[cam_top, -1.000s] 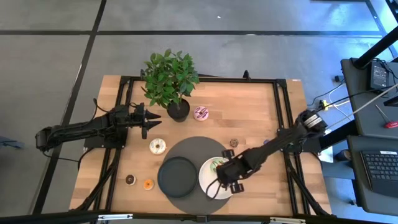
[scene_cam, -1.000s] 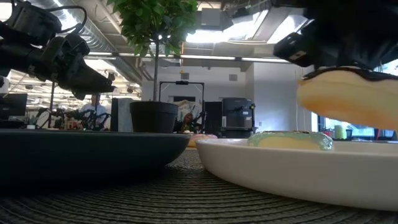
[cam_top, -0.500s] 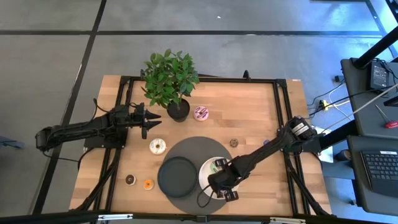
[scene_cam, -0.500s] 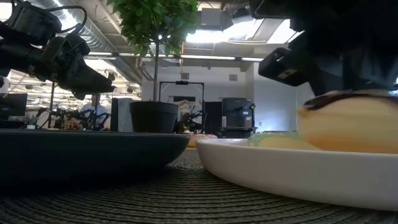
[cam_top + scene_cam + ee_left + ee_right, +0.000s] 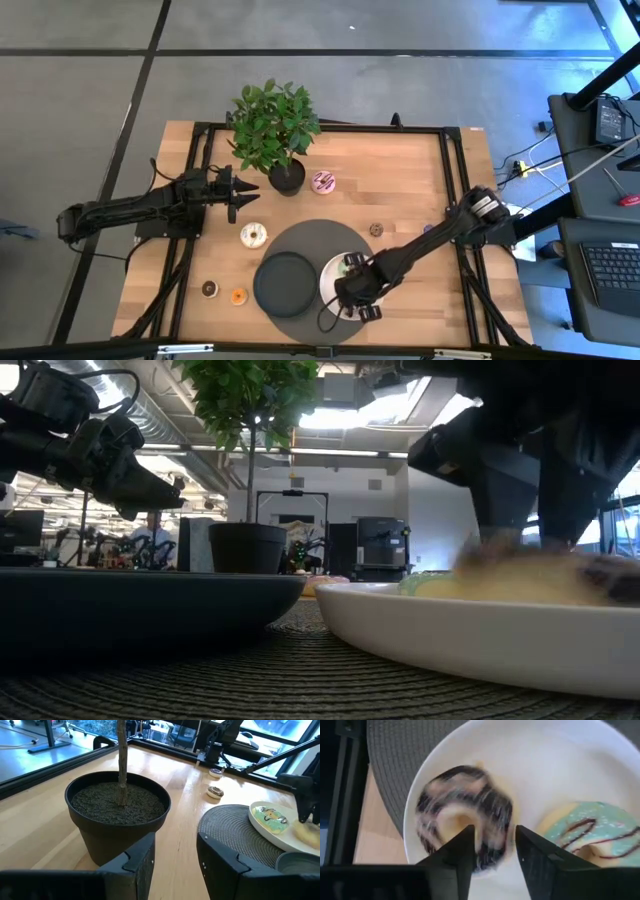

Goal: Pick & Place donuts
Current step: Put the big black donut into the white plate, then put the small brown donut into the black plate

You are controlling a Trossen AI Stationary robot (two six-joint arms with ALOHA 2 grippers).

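My right gripper (image 5: 495, 855) is open and points down over the white plate (image 5: 545, 765) at the table's near side. Just below its fingers, a chocolate-iced donut (image 5: 462, 815) lies flat on the plate, blurred; in the low view this donut (image 5: 540, 575) sits under the fingers. A green-iced donut (image 5: 592, 832) lies flat beside it on the same plate (image 5: 327, 272). My left gripper (image 5: 175, 855) is open and hovers by the plant pot (image 5: 117, 815), at the left far part of the table (image 5: 245, 190).
A black plate (image 5: 285, 284) sits beside the white one on a round grey mat (image 5: 310, 235). On the wood lie a pink donut (image 5: 323, 181), a white one (image 5: 253, 235), and tiny ones (image 5: 209, 289) (image 5: 238, 296) (image 5: 376, 229). The potted plant (image 5: 275, 125) stands at the far side.
My right gripper has moved toward the table's left, farther over the white plate, and come down. The chocolate donut, which hung under the fingers above the plate a second ago, has dropped and now lies on the plate below them.
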